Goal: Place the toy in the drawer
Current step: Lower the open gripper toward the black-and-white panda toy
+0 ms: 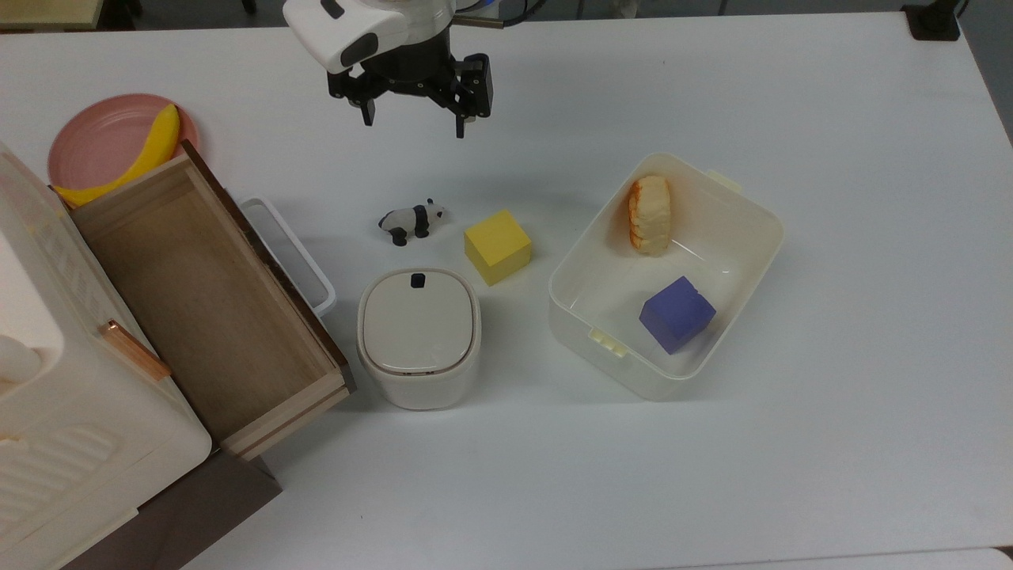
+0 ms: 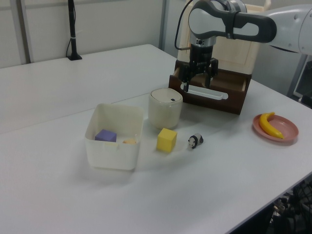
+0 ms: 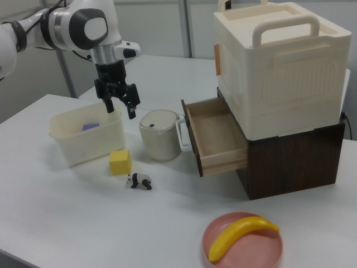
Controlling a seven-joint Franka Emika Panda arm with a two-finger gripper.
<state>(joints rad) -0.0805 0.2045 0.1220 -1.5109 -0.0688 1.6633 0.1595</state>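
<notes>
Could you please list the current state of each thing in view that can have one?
drawer: pulled open, nothing inside.
gripper: open, holding nothing, raised above the table.
toy: standing on the table, free.
lidded container: lid on.
tub: uncovered, holding the purple cube and a bread piece.
plate: carrying a banana.
yellow cube: resting on the table.

Robotics lab: white robot arm [image 2: 253, 22] mounted over a big white surface [image 1: 712, 475], toy props laid out, black camera stand [image 2: 73, 29] clamped at surface edge, plain partition walls [image 2: 117, 19] behind.
</notes>
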